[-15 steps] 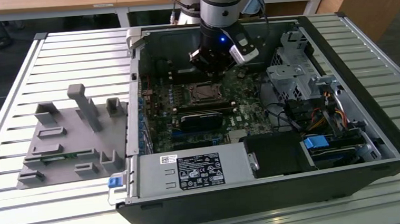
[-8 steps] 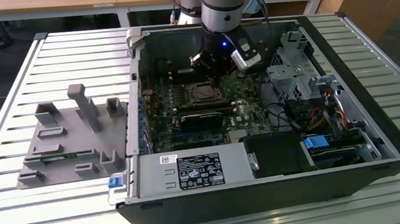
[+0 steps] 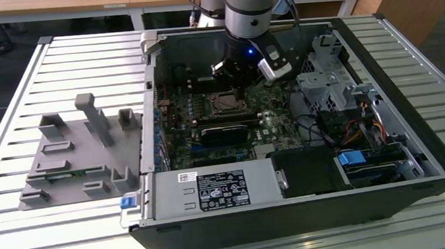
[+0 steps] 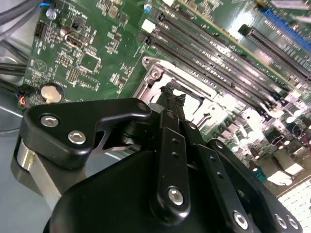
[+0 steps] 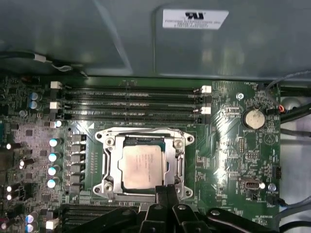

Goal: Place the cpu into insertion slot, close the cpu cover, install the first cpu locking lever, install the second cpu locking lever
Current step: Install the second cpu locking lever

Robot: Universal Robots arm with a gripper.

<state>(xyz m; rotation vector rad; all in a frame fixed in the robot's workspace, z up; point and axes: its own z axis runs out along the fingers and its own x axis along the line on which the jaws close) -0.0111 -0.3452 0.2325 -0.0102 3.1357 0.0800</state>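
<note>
In the first wrist view the cpu [image 5: 142, 166], a silvery-grey square chip, lies flat in the insertion slot [image 5: 104, 160] on the green board. The cpu cover [image 5: 176, 162], a thin metal frame with a square window, lies down around the chip. My gripper [image 5: 165, 190] has its black fingers pressed together, and the tips are at the socket's edge nearest the camera, touching or just above the chip's rim. In the second wrist view the gripper [image 4: 172, 94] points its narrow closed tip down at the insertion slot [image 4: 194, 82]. In the exterior view the gripper [image 3: 237, 81] hangs inside the open case over the insertion slot [image 3: 225, 104].
Long black memory slots [image 5: 131, 102] run beside the socket, and a coin battery [image 5: 252, 118] sits further off. A black card [image 3: 223, 133], a power supply [image 3: 211, 190] and a drive cage [image 3: 326, 91] crowd the case. A grey fixture plate [image 3: 76, 152] lies on the slatted table at the exterior view's left.
</note>
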